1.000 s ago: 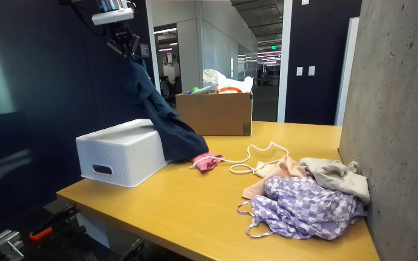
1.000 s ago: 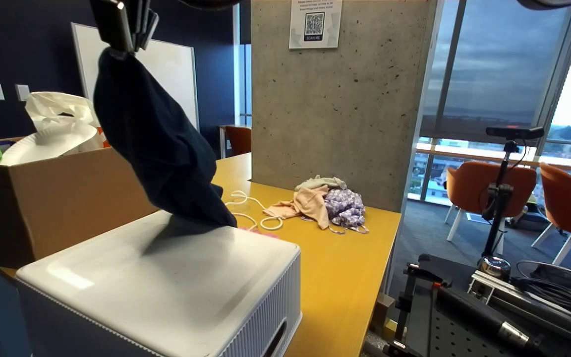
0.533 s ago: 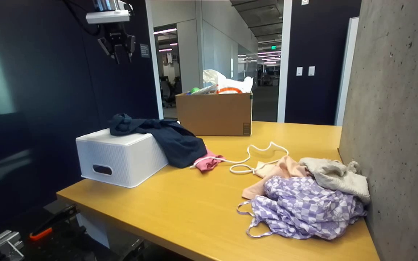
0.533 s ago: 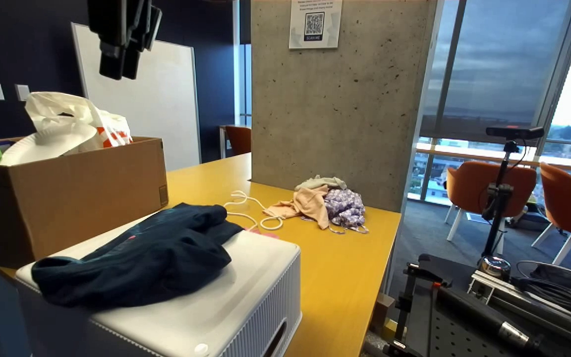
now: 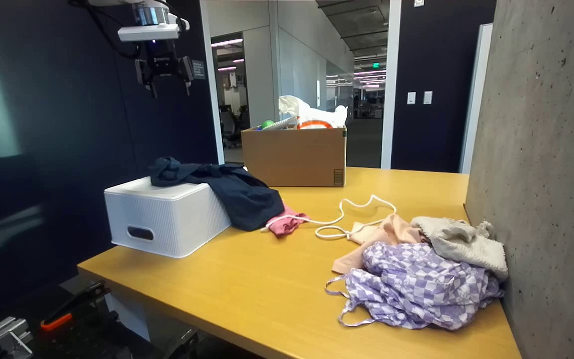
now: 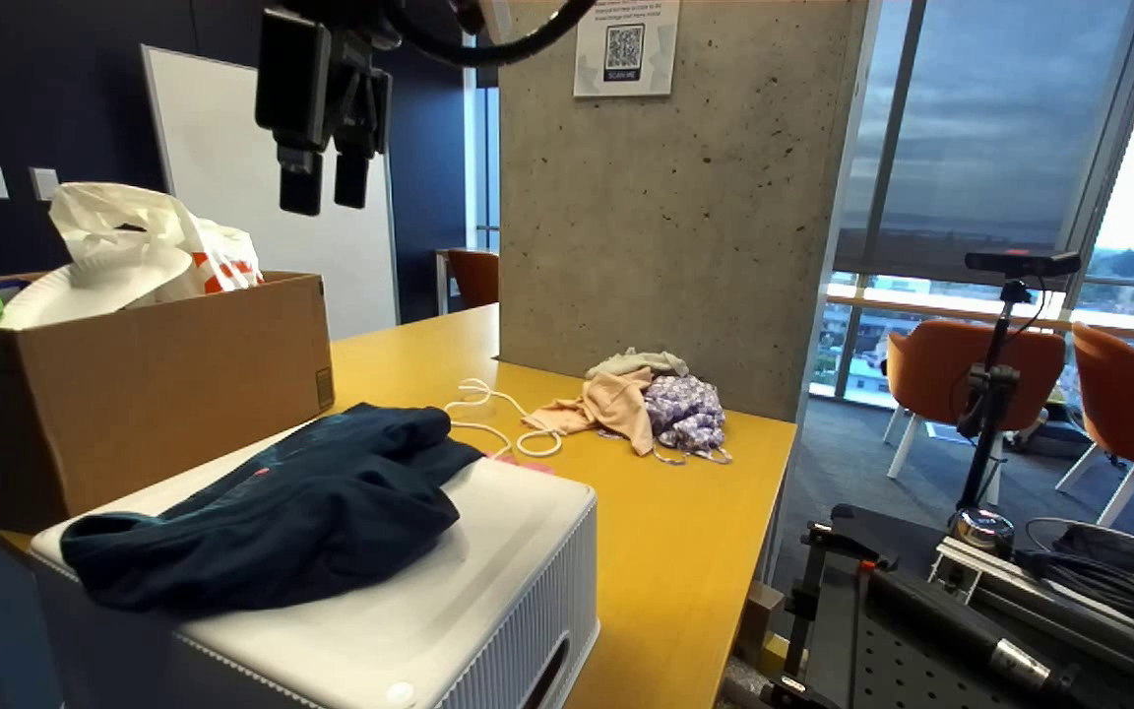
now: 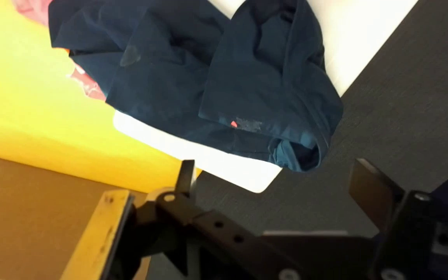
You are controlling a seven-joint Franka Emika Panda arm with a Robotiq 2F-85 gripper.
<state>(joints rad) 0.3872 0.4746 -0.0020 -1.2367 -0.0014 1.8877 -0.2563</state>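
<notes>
My gripper (image 5: 171, 93) hangs in the air above a white ribbed box (image 5: 197, 222), its two fingers wide apart with nothing between them. In the wrist view, bare dark floor shows in the gap of the gripper (image 7: 273, 160). Below it, a navy garment (image 6: 282, 522) lies crumpled across the box's top. One end of the navy garment (image 5: 247, 199) hangs down the box's side to the yellow table. A pink cloth (image 5: 285, 225) sticks out beside that hanging end. From the wrist, a small red mark shows on the navy garment (image 7: 169, 81), which covers much of the box.
A cardboard box (image 5: 294, 157) filled with bags and plates stands behind the white box. A white cord (image 5: 334, 229) loops over the table (image 5: 247, 269). Near a concrete pillar (image 5: 541, 149) lie a purple checked garment (image 5: 421, 286), a peach cloth (image 5: 396, 232) and a cream cloth (image 5: 466, 244).
A second ago the gripper held the navy garment up by one end. It has let go, the raised end has dropped onto the white box, and the fingers have spread wide.
</notes>
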